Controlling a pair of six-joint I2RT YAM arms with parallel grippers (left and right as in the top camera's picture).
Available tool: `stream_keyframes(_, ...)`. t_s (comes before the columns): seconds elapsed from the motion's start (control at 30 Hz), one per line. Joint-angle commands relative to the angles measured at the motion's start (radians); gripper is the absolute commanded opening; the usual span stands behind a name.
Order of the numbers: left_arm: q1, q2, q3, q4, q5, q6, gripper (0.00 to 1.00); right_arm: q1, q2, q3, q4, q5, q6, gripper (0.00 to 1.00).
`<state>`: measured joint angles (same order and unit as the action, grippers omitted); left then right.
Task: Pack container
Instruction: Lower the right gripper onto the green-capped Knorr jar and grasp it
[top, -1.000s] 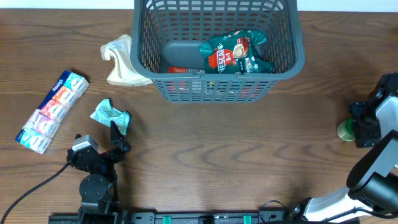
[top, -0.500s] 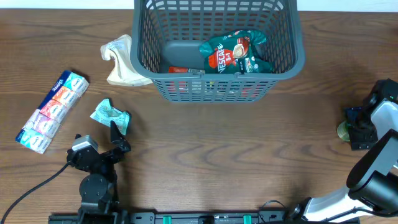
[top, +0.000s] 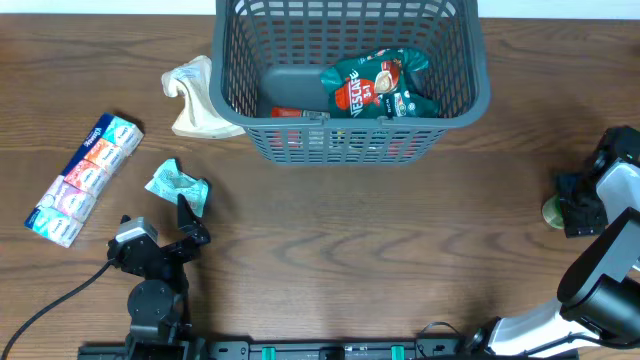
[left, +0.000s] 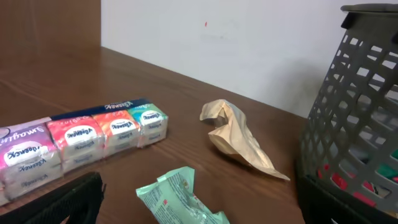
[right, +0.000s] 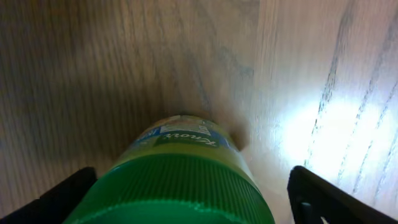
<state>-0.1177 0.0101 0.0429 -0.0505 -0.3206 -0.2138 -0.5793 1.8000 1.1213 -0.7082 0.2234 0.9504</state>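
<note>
Right hand (top: 578, 205) open astride the green-lidded Knorr jar (right: 180, 149); left hand (top: 190, 215) wide open, holding nothing.
The jar lies on the bench (top: 400, 260) at the far right edge, and my fingers (right: 323, 199) sit one each side of the lid with bench showing in the gap on the right, so there's no grip. The grey lattice basket (top: 228, 70) is at far centre, well apart from the jar; inside it are a Nescafé 3in1 bag (top: 380, 85) and a red item (top: 290, 112) along the near wall. My left hand hangs over the near left, just beside a crumpled green packet (top: 175, 182). The tissue multipack (top: 85, 180) lies further left, angled. A crumpled beige wrapper (top: 195, 100) sits against the basket's left wall.
</note>
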Motion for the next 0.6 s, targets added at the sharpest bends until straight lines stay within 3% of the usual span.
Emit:
stream_keyframes(0.0, 0.006, -0.006, -0.029, -0.014, -0.006, -0.01, 0.99, -0.004, 0.002, -0.005, 0.006, 0.011, -0.006, 0.62)
stream_keyframes(0.07, 0.006, -0.006, -0.029, -0.015, -0.006, -0.009, 0.99, -0.004, 0.002, -0.005, 0.008, 0.011, -0.006, 0.49)
stream_keyframes(0.2, 0.006, -0.006, -0.029, -0.014, -0.006, -0.01, 0.99, -0.004, 0.002, -0.005, 0.01, 0.011, -0.006, 0.33)
stream_keyframes(0.37, 0.006, -0.006, -0.029, -0.014, -0.006, -0.01, 0.99, -0.004, 0.002, -0.005, 0.021, 0.011, -0.017, 0.01)
stream_keyframes(0.57, 0.006, -0.006, -0.029, -0.014, -0.006, -0.01, 0.99, -0.002, 0.002, -0.005, 0.032, -0.013, -0.048, 0.01)
